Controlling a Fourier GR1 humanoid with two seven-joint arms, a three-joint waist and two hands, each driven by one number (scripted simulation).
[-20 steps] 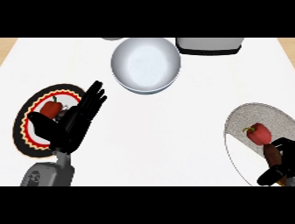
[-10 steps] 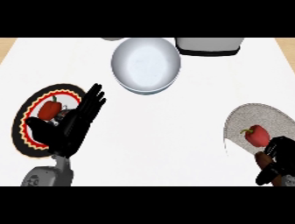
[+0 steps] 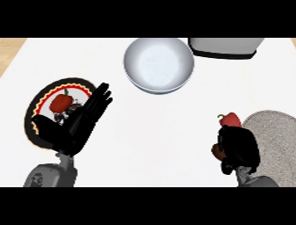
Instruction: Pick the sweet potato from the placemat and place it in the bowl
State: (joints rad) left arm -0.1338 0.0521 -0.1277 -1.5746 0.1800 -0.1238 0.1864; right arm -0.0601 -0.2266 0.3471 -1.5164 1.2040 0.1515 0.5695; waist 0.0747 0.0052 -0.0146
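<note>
Sweet potato (image 3: 229, 119) in my right hand (image 3: 240, 147): a separate red pepper with a small greenish tip shows above the curled fingers, and a brown-orange patch of the sweet potato shows at the thumb side. The hand hides the rest. It is at the left edge of the placemat (image 3: 283, 132), which is a round, grey, speckled mat, cut off at the right. Can't tell if it is lifted or touching the mat. Right hand is black, with fingers wrapped around the sweet potato.

Bowl (image 3: 158, 65) is white, smooth and round, up near the far side of the counter (image 3: 150, 136) and well apart from my right hand, with plain white counter between them. Just right of the bowl is a pale boxy thing with a dark band (image 3: 225, 47), cut off at the top.

Left side has a round plate (image 3: 43, 94) with a dark rim and a scalloped red-yellow border, and a red pepper (image 3: 61, 102) on it. My left hand (image 3: 79, 125) is flat with straight fingers, holds nothing, and covers the plate's right part.

Compared with 0.5 s ago, my right hand has come left from the lower right corner and the red pepper beside it went from mid-mat to the mat's edge. Left hand is unchanged.
</note>
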